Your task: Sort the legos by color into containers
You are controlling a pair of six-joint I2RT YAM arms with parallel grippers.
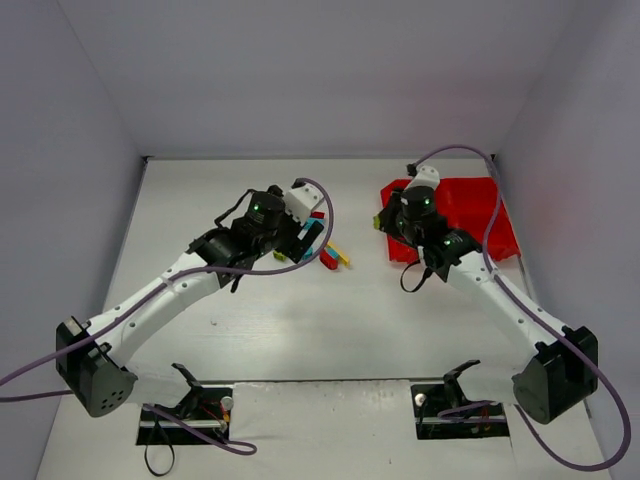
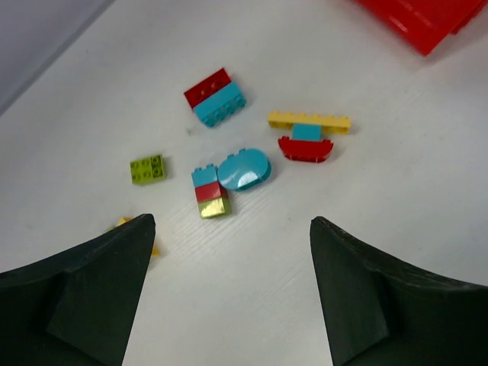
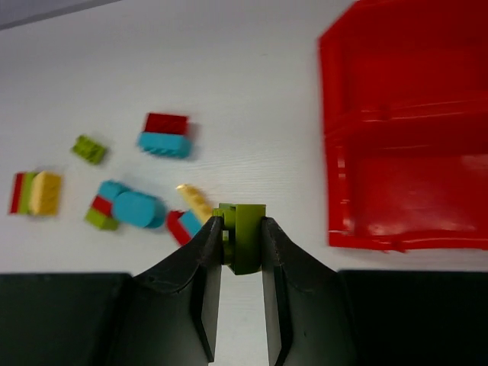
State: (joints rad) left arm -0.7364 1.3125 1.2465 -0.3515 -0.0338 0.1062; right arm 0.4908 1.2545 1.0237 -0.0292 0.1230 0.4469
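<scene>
- Surface point(image 2: 396, 191): white, matt, with a fine streaked grain.
- Tray point(image 3: 404, 164), at 2 o'clock in the right wrist view: glossy red plastic, catching highlights.
- Rounded cyan lego point(image 2: 244, 168): smooth, shiny plastic.
- Lime lego point(image 3: 245, 219) pinched in the right end effector point(image 3: 240, 236): smooth, duller plastic.
- Left end effector point(image 2: 230, 227): matt black.

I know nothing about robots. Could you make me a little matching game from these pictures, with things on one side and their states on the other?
Things:
1. right gripper
2. left gripper
3. red tray
4. cyan oval piece

States:
A. open above loose bricks
B. shut on a lime green brick
C. lying next to a three-colour stack
D. divided by low walls

Pairs: 1-B, 2-A, 3-D, 4-C.
</scene>
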